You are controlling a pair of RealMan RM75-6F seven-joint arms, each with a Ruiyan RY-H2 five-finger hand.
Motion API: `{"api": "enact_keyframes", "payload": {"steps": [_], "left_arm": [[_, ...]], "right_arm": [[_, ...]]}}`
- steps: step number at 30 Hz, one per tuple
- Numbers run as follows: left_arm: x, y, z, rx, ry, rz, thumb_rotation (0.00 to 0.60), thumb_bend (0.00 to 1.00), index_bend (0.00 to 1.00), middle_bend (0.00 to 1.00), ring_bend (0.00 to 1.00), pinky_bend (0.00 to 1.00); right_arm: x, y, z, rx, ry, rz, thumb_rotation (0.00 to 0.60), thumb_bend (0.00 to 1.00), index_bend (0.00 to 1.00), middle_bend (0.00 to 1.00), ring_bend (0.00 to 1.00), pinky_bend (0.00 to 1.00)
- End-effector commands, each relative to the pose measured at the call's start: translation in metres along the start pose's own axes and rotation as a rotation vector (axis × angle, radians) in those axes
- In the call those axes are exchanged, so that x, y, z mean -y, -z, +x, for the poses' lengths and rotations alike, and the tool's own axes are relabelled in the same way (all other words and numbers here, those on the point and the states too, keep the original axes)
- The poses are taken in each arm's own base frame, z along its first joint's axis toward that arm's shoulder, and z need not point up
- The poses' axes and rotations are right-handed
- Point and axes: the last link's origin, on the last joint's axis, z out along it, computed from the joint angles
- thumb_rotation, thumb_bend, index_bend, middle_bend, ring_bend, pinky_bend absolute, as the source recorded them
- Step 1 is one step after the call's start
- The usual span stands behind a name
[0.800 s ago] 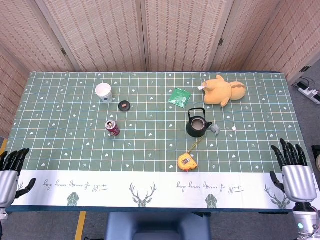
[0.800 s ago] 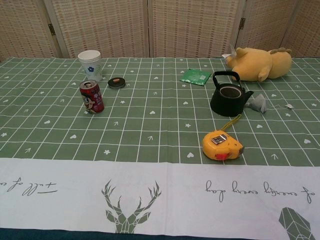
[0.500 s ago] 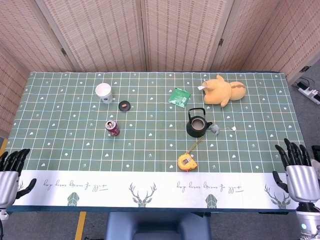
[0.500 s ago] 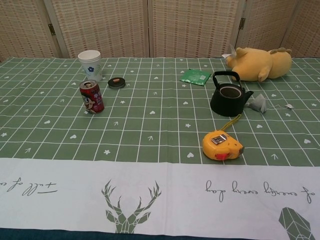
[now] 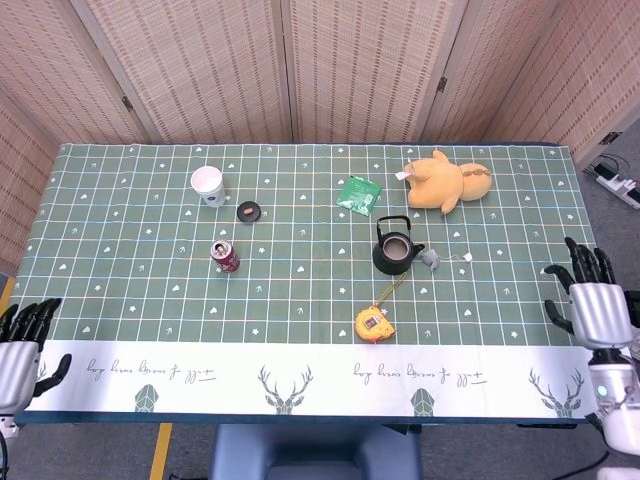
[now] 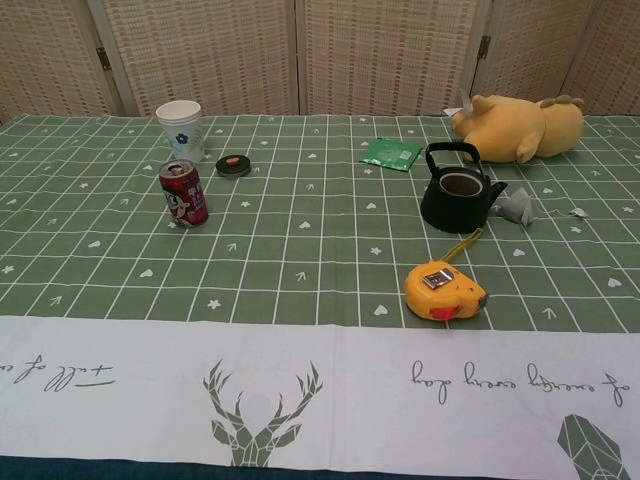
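A: Why is everything spread so widely over the green grid-patterned cloth on the counter (image 5: 300, 290)?

B: Probably so each piece can be reached singly. The yellow plush toy (image 5: 447, 182) lies at the far right, the black iron kettle (image 5: 394, 248) mid-counter, the yellow tape measure (image 5: 373, 323) just in front of it.

A: And the hands?

B: The right hand (image 5: 596, 305) hovers off the right edge, fingers spread, holding nothing; nearest it is the small grey tea bag (image 5: 431, 258). The left hand (image 5: 20, 345) waits at the left corner, fingers apart, well away from the red drink can (image 5: 225, 255).
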Motion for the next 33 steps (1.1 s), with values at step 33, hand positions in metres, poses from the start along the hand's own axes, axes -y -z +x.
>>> {"api": "enact_keyframes", "payload": {"steps": [33], "left_arm": [[-0.001, 0.006, 0.002, -0.006, 0.020, -0.012, 0.600, 0.37, 0.01, 0.06, 0.07, 0.03]], "right_arm": [[0.089, -0.138, -0.095, 0.252, 0.038, -0.063, 0.600, 0.37, 0.42, 0.00, 0.00, 0.00]]}}
